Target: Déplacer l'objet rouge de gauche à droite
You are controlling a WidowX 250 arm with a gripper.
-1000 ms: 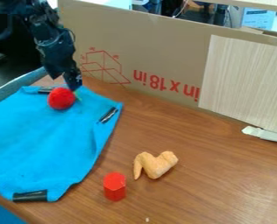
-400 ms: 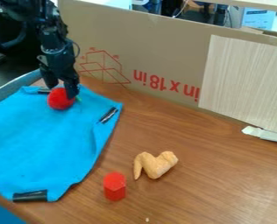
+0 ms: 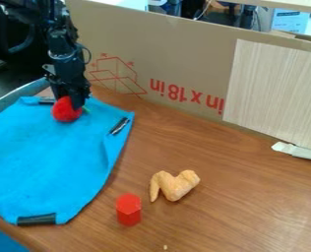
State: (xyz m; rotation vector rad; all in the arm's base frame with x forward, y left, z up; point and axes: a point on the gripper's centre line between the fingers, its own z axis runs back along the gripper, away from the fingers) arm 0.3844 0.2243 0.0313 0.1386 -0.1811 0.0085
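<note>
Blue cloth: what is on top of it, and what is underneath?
On the blue cloth are a round red object near its far end and black strips at its edges. Anything beneath is hidden.

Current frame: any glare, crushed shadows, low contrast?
Camera view: black arm partly merges with the dark upper-left background; near-white patch along the top edge; thin dark shadow by the right edge of the blue cloth; no harsh glare on the table.

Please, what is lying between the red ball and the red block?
From the ball, blue cloth, then brown table up to the block, in the camera view.
</note>
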